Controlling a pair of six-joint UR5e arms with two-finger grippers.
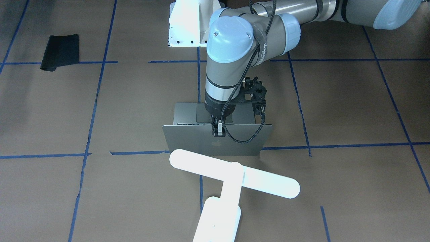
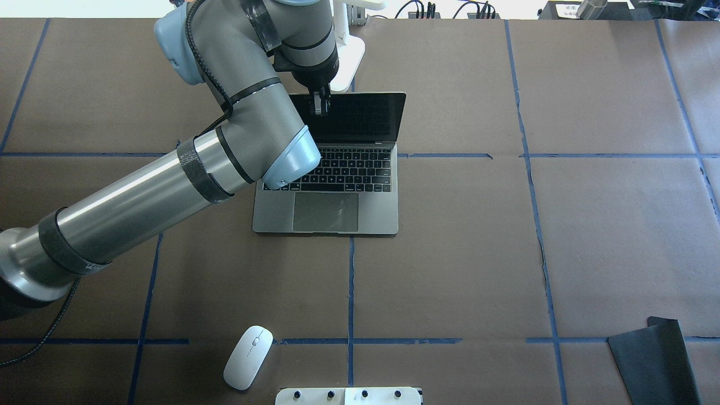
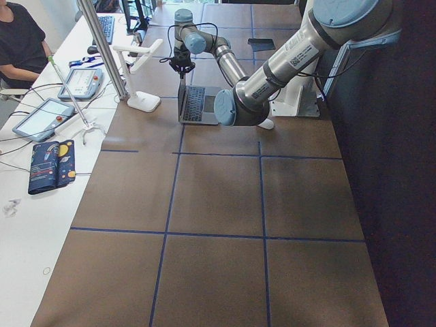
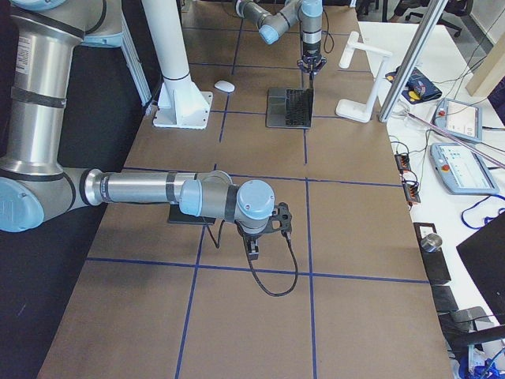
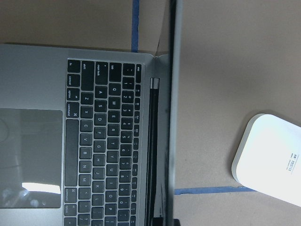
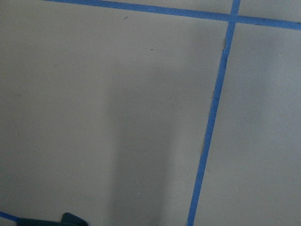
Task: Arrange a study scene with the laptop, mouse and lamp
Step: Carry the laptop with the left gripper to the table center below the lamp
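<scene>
Left gripper (image 1: pixel 217 131): pinching laptop (image 2: pixel 377 216) by lid (image 1: pixel 188 141) top rim.
Lid: stiff, thin, slippery, hinged; best held mid-rim, between fingers.
Right gripper (image 4: pixel 253 248): closure unclear.

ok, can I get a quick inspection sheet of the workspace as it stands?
Surface: brown table with a blue tape grid.
Job's things: laptop open mid-table; lamp upright just behind its screen; mouse alone near the robot's edge.
Clutter: black mat on the robot's right, one end curled.
Grippers: left gripper pinching the screen's top edge; right gripper low over the table, state unclear.
Cables: left wrist cable droops across the lid; right wrist cable loops above the table.
Surroundings: white pedestal; side bench with control tablets; seated person.
</scene>
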